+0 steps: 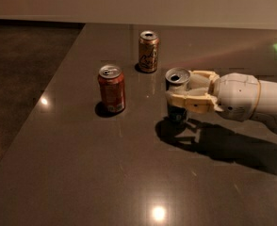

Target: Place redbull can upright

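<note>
Gripper (pixel 178 86) round upright redbull can (pixel 177 113), table (pixel 129 173) ctr

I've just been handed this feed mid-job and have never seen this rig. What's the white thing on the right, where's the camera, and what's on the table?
The white thing reaching in from the right is a robot arm. Its tan two-fingered hand is closed around the slim redbull can, which is upright. There is only one camera, looking down on the dark table; where it is mounted isn't known. Left of the hand stands a red-orange can, and farther back an orange-gold can. Both are upright and untouched.
</note>
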Controlling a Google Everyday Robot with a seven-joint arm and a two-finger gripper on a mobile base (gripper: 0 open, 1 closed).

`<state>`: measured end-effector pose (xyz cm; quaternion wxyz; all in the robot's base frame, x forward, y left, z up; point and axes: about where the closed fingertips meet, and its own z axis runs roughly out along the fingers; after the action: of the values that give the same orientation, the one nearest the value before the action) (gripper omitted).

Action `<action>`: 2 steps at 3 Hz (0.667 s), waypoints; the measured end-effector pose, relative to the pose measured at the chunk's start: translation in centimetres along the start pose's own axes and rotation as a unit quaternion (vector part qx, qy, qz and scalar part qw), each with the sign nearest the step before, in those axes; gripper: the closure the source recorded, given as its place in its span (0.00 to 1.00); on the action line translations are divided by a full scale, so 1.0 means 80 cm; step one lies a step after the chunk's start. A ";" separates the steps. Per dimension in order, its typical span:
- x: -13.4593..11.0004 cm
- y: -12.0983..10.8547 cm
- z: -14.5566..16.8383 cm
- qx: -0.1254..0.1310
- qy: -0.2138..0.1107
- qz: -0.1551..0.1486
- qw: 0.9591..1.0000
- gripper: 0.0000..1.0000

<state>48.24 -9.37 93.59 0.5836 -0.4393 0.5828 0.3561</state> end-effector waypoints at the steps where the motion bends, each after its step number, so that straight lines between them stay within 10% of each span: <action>1: 0.008 -0.005 -0.002 0.002 -0.008 0.013 1.000 1.00; 2: 0.015 -0.008 -0.002 0.002 -0.014 0.023 1.000 1.00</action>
<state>48.85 -9.89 92.47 0.5844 -0.4195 0.5853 0.3740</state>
